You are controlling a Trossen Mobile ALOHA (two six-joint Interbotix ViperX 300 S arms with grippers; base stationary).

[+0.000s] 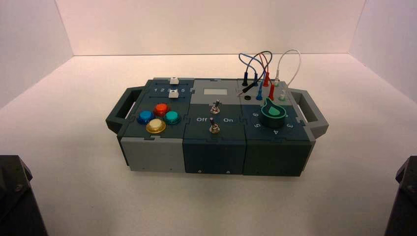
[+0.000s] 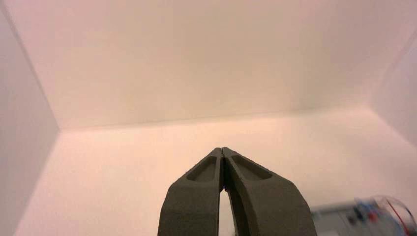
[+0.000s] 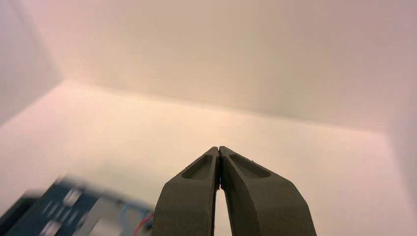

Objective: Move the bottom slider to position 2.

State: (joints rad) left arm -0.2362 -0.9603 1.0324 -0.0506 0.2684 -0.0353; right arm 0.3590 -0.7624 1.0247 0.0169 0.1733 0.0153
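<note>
The box (image 1: 147, 152) stands in the middle of the table. Its left module has two white square slider knobs. The bottom slider (image 1: 172, 94) is the nearer one, just behind the coloured buttons. A row of small white digits runs between the two knobs, and the 2 (image 1: 162, 90) is second from the left. My left gripper (image 2: 223, 149) is shut and empty, moving off the box's left. My right gripper (image 3: 218, 147) is shut and empty, moving off the box's right. Neither is near the slider.
Blue (image 1: 145, 117), red (image 1: 161, 108), green (image 1: 171, 117) and yellow (image 1: 156, 126) round buttons lie in front of the sliders. Two toggle switches (image 1: 215, 107) stand in the middle. A green knob (image 1: 273, 111) and plugged wires (image 1: 265, 69) are on the right. White walls enclose the table.
</note>
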